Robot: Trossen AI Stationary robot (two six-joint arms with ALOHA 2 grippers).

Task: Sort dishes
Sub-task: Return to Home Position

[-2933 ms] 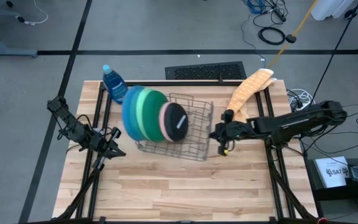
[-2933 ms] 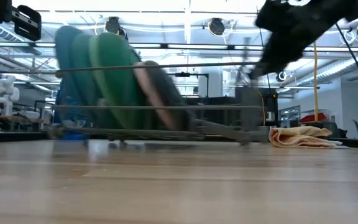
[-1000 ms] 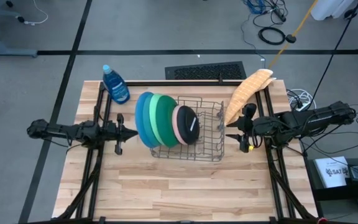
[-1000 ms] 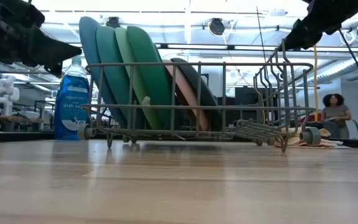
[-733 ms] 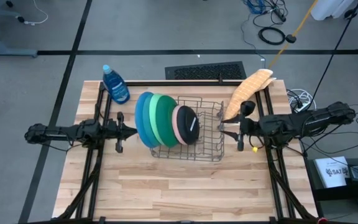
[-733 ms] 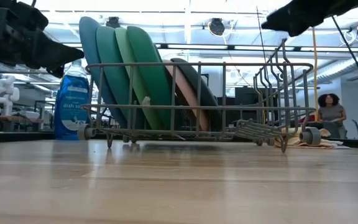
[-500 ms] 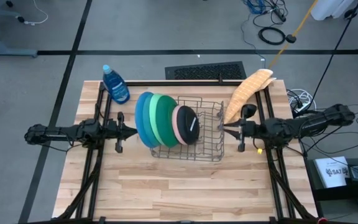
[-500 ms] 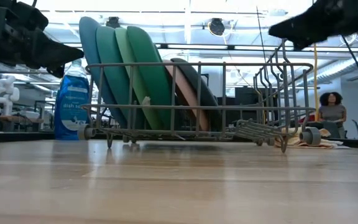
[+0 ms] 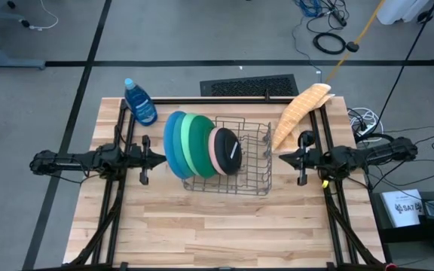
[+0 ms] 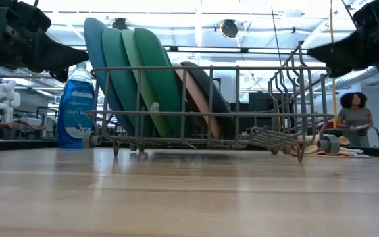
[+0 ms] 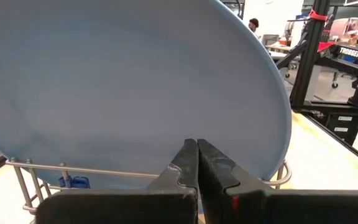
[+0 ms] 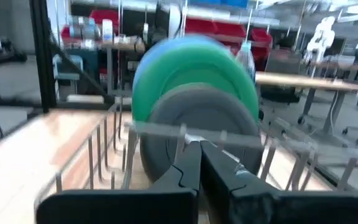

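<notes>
A wire dish rack point(image 9: 239, 177) stands mid-table. Six plates stand on edge in it, leaning: blue point(image 9: 172, 143), teal point(image 9: 184, 143), light green, green point(image 9: 200, 143), pink point(image 9: 217, 153) and black point(image 9: 231, 151). My left gripper point(image 9: 163, 159) is shut and points level at the blue plate's face point(image 11: 135, 81), with its tips right at the plate. My right gripper point(image 9: 280, 157) is shut and level. It hangs a little to the right of the rack's right end and faces the black plate point(image 12: 197, 118), with nothing between its fingers. My left gripper's shut fingertips point(image 11: 197, 149) stand right in front of the blue plate's face, at least halfway up it. I cannot tell whether they touch it.
A blue soap bottle point(image 9: 139, 102) stands at the far left corner. A tan cloth point(image 9: 300, 111) lies at the far right. Bare wood point(image 9: 224, 226) stretches in front of the rack to the near edge. A person point(image 10: 353, 118) stands in the room beyond.
My right gripper has risen beside the rack's right end and tipped to level. It has drawn back a little toward the table's right edge, and its fingers have shut on nothing. The rack and plates have shifted a little to the right.
</notes>
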